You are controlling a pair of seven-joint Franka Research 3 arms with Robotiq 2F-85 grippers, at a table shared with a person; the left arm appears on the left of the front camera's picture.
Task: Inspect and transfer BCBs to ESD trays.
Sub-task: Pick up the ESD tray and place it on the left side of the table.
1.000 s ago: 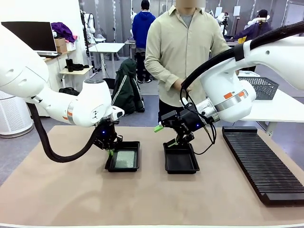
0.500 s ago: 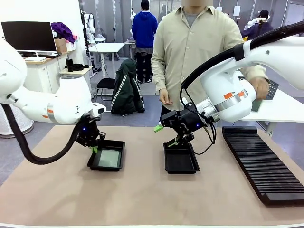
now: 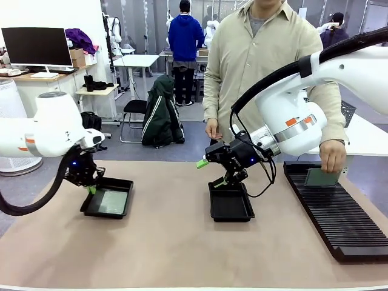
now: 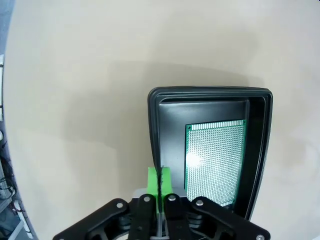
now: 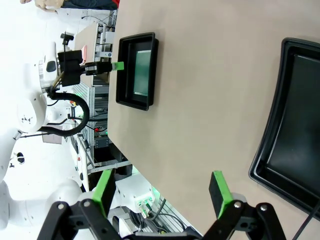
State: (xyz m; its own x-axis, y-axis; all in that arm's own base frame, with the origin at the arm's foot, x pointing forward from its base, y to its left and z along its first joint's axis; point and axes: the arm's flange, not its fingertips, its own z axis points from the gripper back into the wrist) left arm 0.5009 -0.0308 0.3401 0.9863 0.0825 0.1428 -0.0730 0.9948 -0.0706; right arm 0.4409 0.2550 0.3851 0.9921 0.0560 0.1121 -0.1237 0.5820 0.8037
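Note:
My left gripper is shut on the near-left rim of one black ESD tray, which rests on the table at the left. A green BCB lies flat inside it. In the left wrist view the green pads pinch the ESD tray's wall beside the BCB. My right gripper hangs open well above the table by the far edge of the second ESD tray, whose floor is bare. A person's hand holds another BCB over the ribbed rack.
A long ribbed black rack lies along the table's right side. The person stands at the far edge. Bare tan mat lies between the trays and along the front. The right wrist view shows the left tray far off.
My left arm has slid the tray with its board leftward across the mat. The person has stepped right and lowered a board onto the rack. The right arm has stayed still.

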